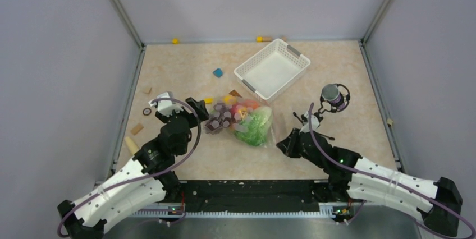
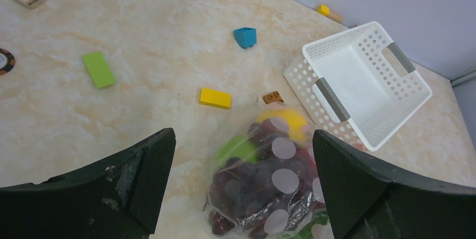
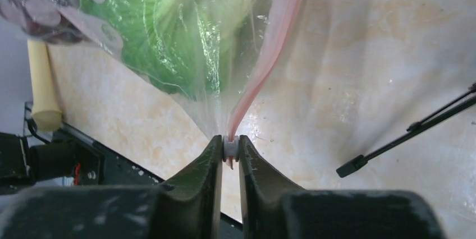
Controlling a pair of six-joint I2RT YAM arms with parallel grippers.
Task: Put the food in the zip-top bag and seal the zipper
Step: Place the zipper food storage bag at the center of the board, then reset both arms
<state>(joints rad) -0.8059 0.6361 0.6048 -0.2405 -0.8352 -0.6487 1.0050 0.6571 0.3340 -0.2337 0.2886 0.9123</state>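
The right gripper is clamped on the end of the pink zipper, at the bag's corner toward the bench's right edge; the left gripper hangs with jaws spread wide, holding nothing, just beside the bag's opposite end; the bag lies mid-bench, nearer the near edge than the far one; lettuce and grapes sit inside it; the basket stands beyond, toward the far right corner.
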